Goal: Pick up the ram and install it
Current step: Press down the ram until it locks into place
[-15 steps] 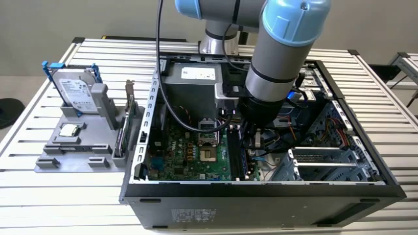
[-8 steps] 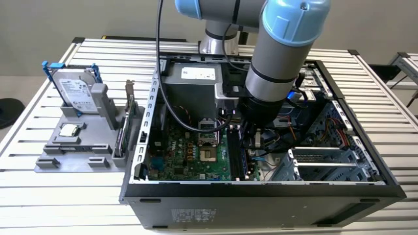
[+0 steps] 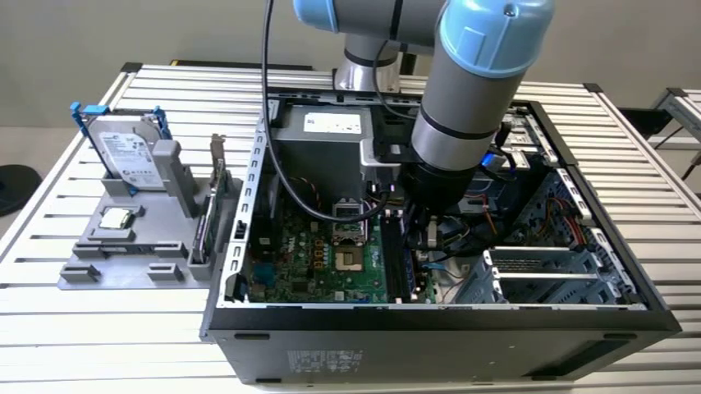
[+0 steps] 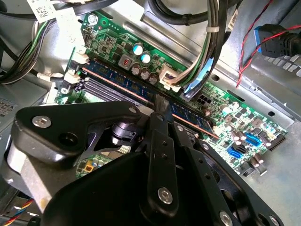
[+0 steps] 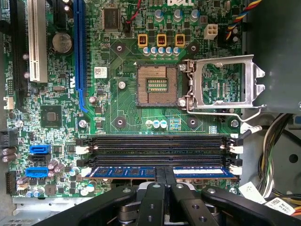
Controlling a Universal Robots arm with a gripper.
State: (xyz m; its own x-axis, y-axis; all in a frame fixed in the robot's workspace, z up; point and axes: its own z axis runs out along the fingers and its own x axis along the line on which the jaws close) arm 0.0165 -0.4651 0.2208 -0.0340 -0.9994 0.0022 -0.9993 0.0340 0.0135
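The ram [image 5: 131,172] is a blue stick with black chips, standing in the motherboard slot closest to my gripper. It also runs along the slot as the ram [image 4: 122,82] in the second wrist view. My gripper [image 5: 168,180] has its two black fingers drawn together over the stick's top edge near the middle. In the second wrist view the gripper [image 4: 160,106] has its tip resting on that same edge. The exterior view shows the arm's wrist [image 3: 438,185] reaching down into the open computer case [image 3: 438,328].
Three black slots [image 5: 160,140] lie beside the ram without sticks. The processor socket [image 5: 157,84] has its metal bracket [image 5: 223,84] swung open. Cable bundles [image 4: 207,42] hang near the gripper. On the exterior view's left, a grey fixture [image 3: 121,263] holds a hard drive [image 3: 126,152] and a processor chip [image 3: 115,217].
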